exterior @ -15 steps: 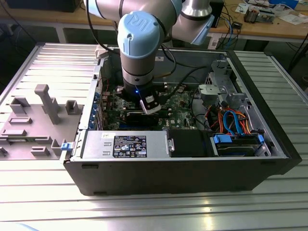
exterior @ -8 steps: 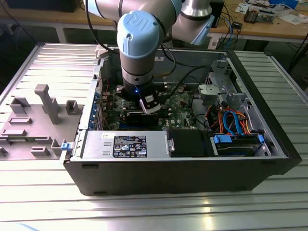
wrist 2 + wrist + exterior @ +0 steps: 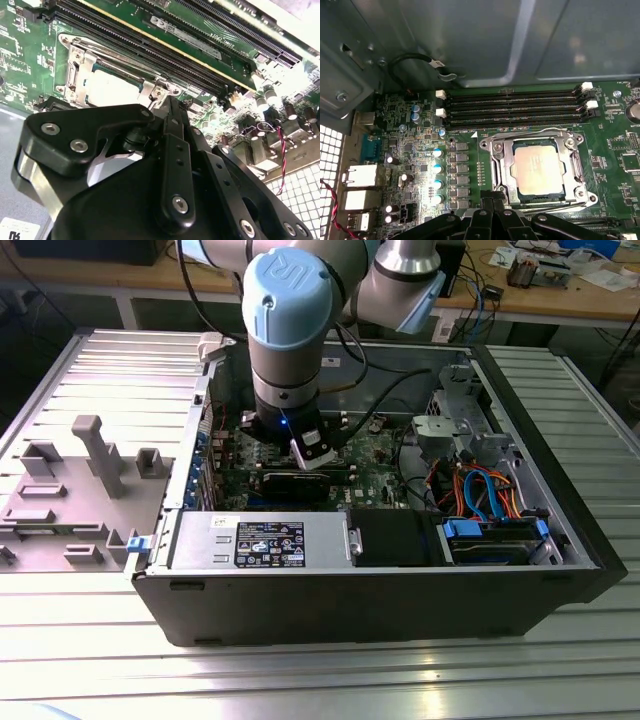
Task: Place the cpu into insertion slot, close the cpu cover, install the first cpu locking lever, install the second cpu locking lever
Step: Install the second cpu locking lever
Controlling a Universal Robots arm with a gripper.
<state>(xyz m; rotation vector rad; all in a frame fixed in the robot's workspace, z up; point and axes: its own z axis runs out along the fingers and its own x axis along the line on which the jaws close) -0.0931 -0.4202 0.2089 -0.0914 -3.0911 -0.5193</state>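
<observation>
The cpu (image 3: 538,167) lies flat in the insertion slot (image 3: 580,192) on the green motherboard (image 3: 615,150). The silver cpu cover (image 3: 507,167) is down around the chip, which shows through its window. Thin metal levers (image 3: 527,133) run along the socket's edges. My gripper (image 3: 492,199) hangs just off one corner of the socket, its black fingertips (image 3: 485,202) close together and holding nothing. In the second wrist view the cpu (image 3: 107,85) sits just beyond the gripper (image 3: 170,102), whose tip is beside a lever's hooked end (image 3: 159,92). In the exterior view the gripper (image 3: 310,458) is low inside the open computer case (image 3: 560,540).
Long black memory slots (image 3: 512,107) run beside the socket. Capacitors (image 3: 437,167) and rear ports (image 3: 362,175) crowd the other side. In the exterior view a black expansion card (image 3: 290,483), a power supply (image 3: 265,540) and drive cables (image 3: 480,490) fill the case; a grey fixture (image 3: 90,455) stands outside.
</observation>
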